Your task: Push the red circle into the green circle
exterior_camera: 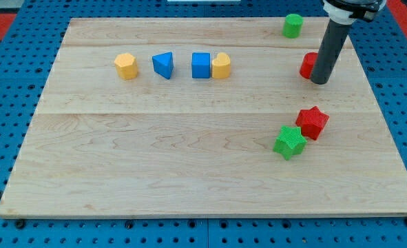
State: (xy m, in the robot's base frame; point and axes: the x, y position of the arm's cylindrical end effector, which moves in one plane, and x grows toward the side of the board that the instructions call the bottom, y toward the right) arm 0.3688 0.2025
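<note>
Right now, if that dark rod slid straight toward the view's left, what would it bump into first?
My tip sits at the right side of the red circle, apparently touching it. Sliding left, I would meet that block first. The green circle lies further toward the view's top, off that line.

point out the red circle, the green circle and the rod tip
red circle (306, 65), camera view, its visible left side
green circle (293, 25), camera view, its top face
my tip (319, 82), camera view, rod's very end
</note>
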